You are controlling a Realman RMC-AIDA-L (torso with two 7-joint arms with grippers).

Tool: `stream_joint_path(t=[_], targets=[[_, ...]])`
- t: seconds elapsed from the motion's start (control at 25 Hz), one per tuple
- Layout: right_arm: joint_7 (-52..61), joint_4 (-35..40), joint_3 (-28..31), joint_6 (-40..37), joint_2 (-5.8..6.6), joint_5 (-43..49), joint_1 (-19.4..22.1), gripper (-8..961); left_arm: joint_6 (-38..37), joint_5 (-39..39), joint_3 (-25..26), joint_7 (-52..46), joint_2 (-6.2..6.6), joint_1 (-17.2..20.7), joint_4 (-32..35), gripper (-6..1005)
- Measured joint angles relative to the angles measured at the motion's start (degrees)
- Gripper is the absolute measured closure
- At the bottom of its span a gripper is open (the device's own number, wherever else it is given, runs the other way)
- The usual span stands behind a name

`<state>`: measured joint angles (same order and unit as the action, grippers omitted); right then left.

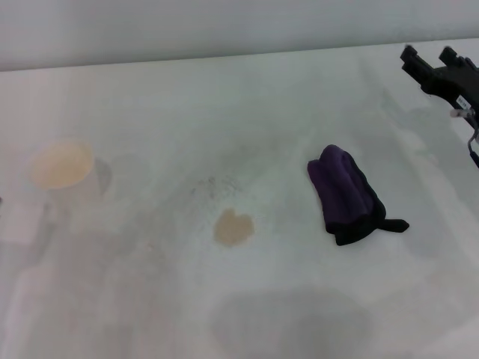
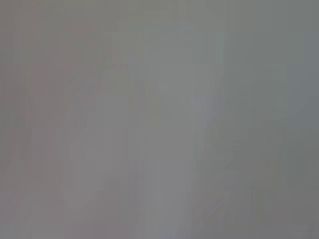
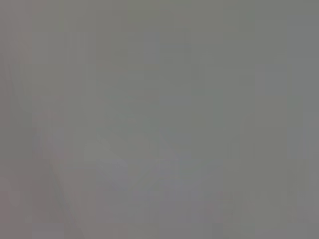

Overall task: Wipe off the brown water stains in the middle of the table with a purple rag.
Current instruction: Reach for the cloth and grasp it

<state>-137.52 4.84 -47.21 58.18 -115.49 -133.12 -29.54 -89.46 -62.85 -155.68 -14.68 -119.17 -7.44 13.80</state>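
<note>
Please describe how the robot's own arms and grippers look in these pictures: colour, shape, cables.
Only the right gripper shows, at the head view's upper right edge: black, blocky, with two short squared fingers and a thin dark cable looping below it. The left gripper appears in no view, and both wrist views show only featureless grey.

No writing, label, brand or number can be read anywhere here. The purple rag (image 1: 346,194), the cup (image 1: 63,169) and the white table (image 1: 224,105) all show no lettering. Both wrist views show only a featureless grey blur.
</note>
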Motion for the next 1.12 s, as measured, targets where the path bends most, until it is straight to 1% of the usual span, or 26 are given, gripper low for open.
stream_joint_path(t=[0.04,0.16,0.24,0.32,0.44,0.6,0.68,0.72,0.76,0.84,0.96,1.12], targets=[[0.0,0.0,0.0,0.0,0.00,0.0,0.0,115,-0.2,-0.2,1.4,-1.1,-0.01,0.1,0.1,108],[5.6,5.5,-9.6,-1.5,0.37,1.3,0.3,116,-1.0,-1.2,5.7,-6.2,-0.05,0.2,0.3,108],[10.3,9.8,-14.9,-4.3,0.74,3.8,0.4,117,-1.0,-1.6,6.7,-7.0,-0.01,-0.3,0.0,108],[15.4,14.6,-18.5,-8.1,0.86,8.0,0.5,118,-0.8,-2.7,7.1,-7.0,0.08,-1.2,-1.7,108],[24.8,23.0,-21.6,-13.5,0.65,19.4,0.4,118,-0.1,-5.0,7.1,-7.1,-0.04,-2.3,-3.6,108],[42.9,33.5,-24.4,-15.5,0.61,38.9,-0.1,120,2.2,-7.7,7.2,-6.9,0.02,-3.5,-4.3,109],[51.4,38.6,-24.7,-14.7,0.42,48.5,-0.1,120,2.9,-8.2,7.3,-6.8,0.07,-4.0,-5.0,109],[61.5,44.5,-25.3,-13.3,0.28,58.5,-0.1,121,3.2,-8.2,7.5,-6.8,0.04,-4.4,-5.5,109],[61.5,44.5,-25.3,-13.3,0.28,58.5,-0.1,121,3.2,-8.2,7.5,-6.8,0.04,-4.4,-5.5,109],[71.3,49.4,-26.3,-11.4,0.32,67.2,-0.1,121,4.6,-8.3,7.8,-6.8,-0.01,-5.1,-6.6,109],[84.8,58.7,-27.9,-5.6,0.18,80.3,0.2,122,6.2,-8.5,7.8,-6.8,0.02,-5.4,-6.8,109],[96.5,71.6,-31.2,3.3,0.19,88.3,2.6,124,7.9,-8.9,7.8,-4.9,-0.07,-5.6,-7.3,110]])
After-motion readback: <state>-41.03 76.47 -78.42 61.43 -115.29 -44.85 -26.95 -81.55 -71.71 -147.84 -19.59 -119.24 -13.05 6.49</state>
